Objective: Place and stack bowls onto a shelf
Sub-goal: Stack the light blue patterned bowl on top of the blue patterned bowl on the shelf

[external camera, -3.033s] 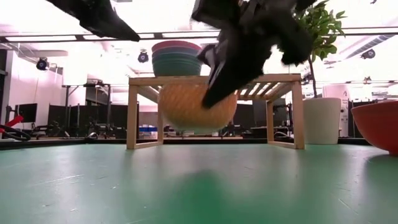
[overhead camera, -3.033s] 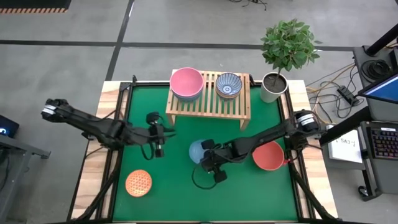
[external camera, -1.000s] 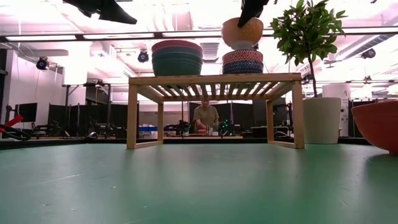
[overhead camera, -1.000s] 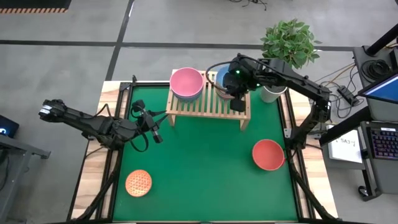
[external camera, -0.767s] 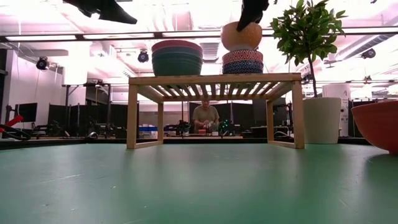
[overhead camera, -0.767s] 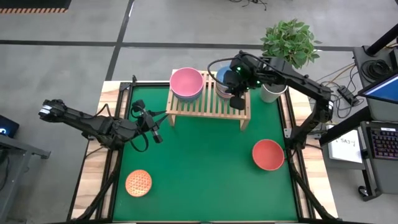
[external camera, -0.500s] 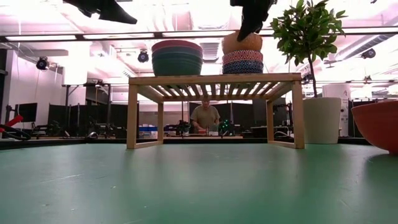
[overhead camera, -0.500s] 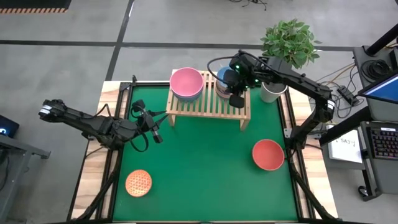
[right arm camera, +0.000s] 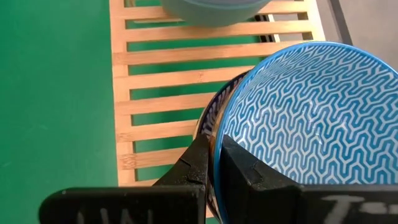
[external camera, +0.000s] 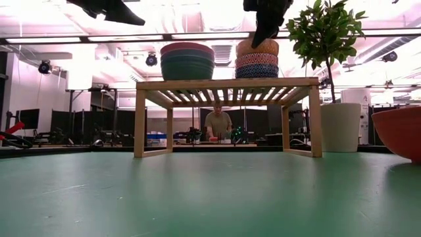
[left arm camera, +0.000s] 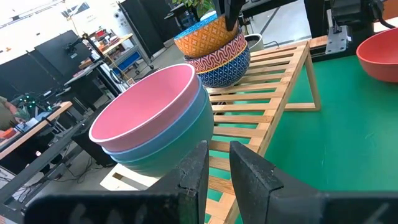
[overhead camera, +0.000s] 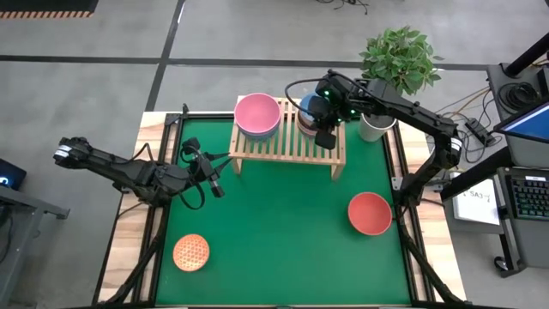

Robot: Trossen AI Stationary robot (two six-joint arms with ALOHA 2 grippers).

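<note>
My right gripper (right arm camera: pixel 214 140) is over the right part of the light-wood shelf (overhead camera: pixel 283 148), shut on a small bowl (right arm camera: pixel 298 118) with a blue zigzag inside and an orange patterned outside (external camera: pixel 257 46). That bowl sits nested in a red-and-blue patterned bowl (external camera: pixel 256 66) standing on the slats. At the shelf's left end, a pink bowl (overhead camera: pixel 257 113) tops a stack of larger bowls. A red bowl (overhead camera: pixel 370 213) and an orange patterned bowl (overhead camera: pixel 190 252) rest on the green mat. My left gripper (overhead camera: pixel 213 180) hangs shut over the mat's left side, touching nothing. My right gripper holds the blue-lined bowl by its rim (right arm camera: pixel 229 106) on the side toward the open mat, one finger inside and one outside. The fingers come from above, pointing down. The bowl sits upright, its base in the patterned bowl below it.
A white plant pot (overhead camera: pixel 376 120) with a leafy plant stands just right of the shelf, close to my right arm. Open green mat (overhead camera: pixel 283 232) lies between the shelf and the near edge. A person sits in the room behind the shelf (external camera: pixel 217 124).
My right gripper has moved up from the mat's middle to over the shelf's right part, staying shut on the bowl's rim. The bowl, held clear above the patterned bowl a second ago, now sits nested in it.
</note>
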